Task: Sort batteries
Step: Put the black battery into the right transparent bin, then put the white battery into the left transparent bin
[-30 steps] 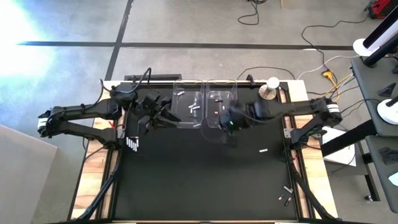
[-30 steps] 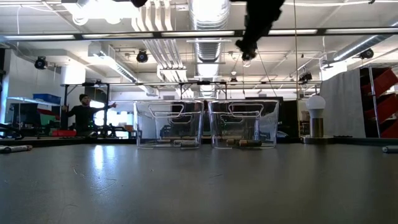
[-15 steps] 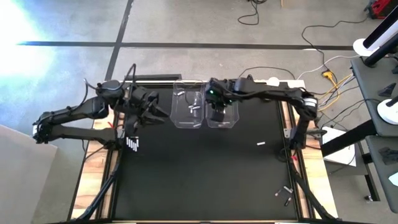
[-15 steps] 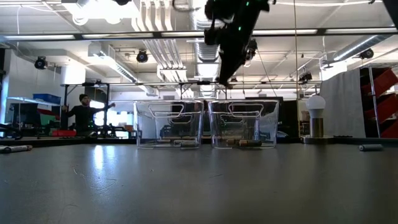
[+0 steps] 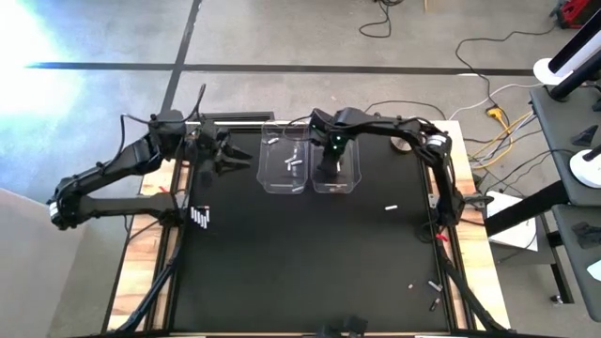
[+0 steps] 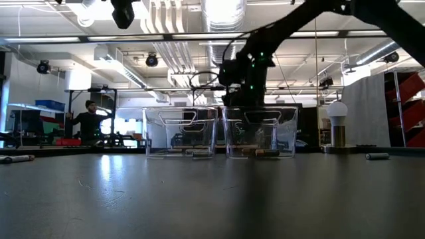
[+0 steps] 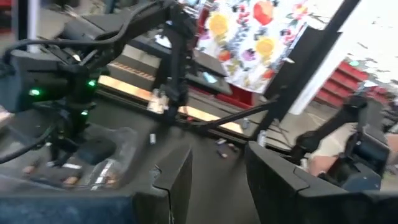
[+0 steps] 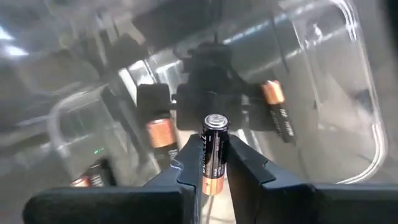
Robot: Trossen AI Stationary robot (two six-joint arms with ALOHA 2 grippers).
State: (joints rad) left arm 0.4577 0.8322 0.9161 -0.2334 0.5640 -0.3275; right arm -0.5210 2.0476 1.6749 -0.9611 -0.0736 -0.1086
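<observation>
Left bin: clear plastic, holds a few silvery-white batteries.
Right bin: clear plastic, touching the left bin; dark cells with copper ends lie on its floor.
Right claw: over the right bin, clamped on one dark, copper-ended battery, held upright.
Left claw: beside the left bin, fingers apart, nothing between them.
Worktop: black mat; loose batteries near the right edge and front right corner; a row of cells at the left edge.
Room: workshop, ceiling ducts, a person far behind.
Writing: too small to read.
</observation>
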